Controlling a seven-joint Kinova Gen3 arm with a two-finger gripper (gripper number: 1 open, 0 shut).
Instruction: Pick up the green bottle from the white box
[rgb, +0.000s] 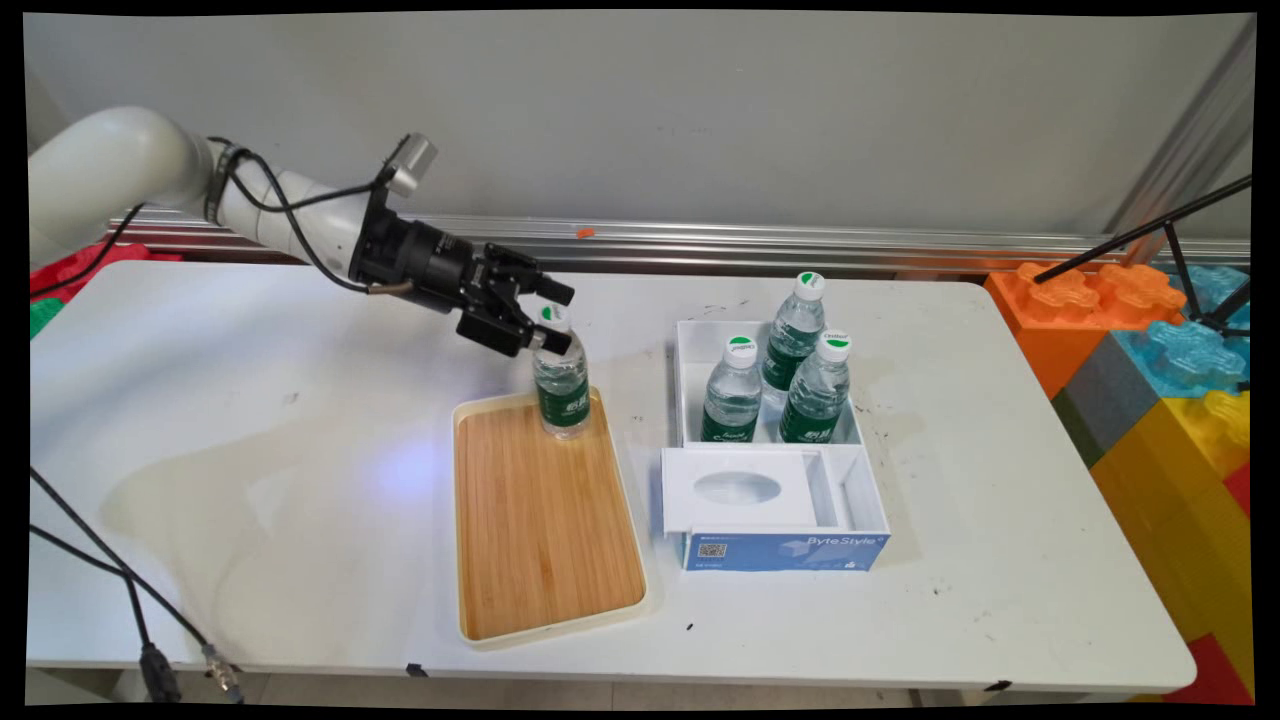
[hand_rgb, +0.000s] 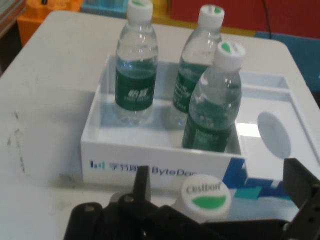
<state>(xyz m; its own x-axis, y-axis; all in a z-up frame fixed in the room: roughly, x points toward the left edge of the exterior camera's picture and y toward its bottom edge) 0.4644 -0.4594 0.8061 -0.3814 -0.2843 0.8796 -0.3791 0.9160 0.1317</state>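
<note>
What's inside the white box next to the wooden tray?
Three water bottles stand in the white box's far compartment. The near compartment holds a white insert; whatever lies under it is covered.

Your arm (rgb: 110, 170) is glossy white, looped with black cables (rgb: 280, 205); a silver camera (rgb: 410, 160) sits behind the black gripper (rgb: 552, 315).

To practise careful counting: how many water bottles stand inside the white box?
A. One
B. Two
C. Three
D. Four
C: three bottles stand in the white box; the fourth bottle stands apart on the wooden tray, at the gripper.
</note>
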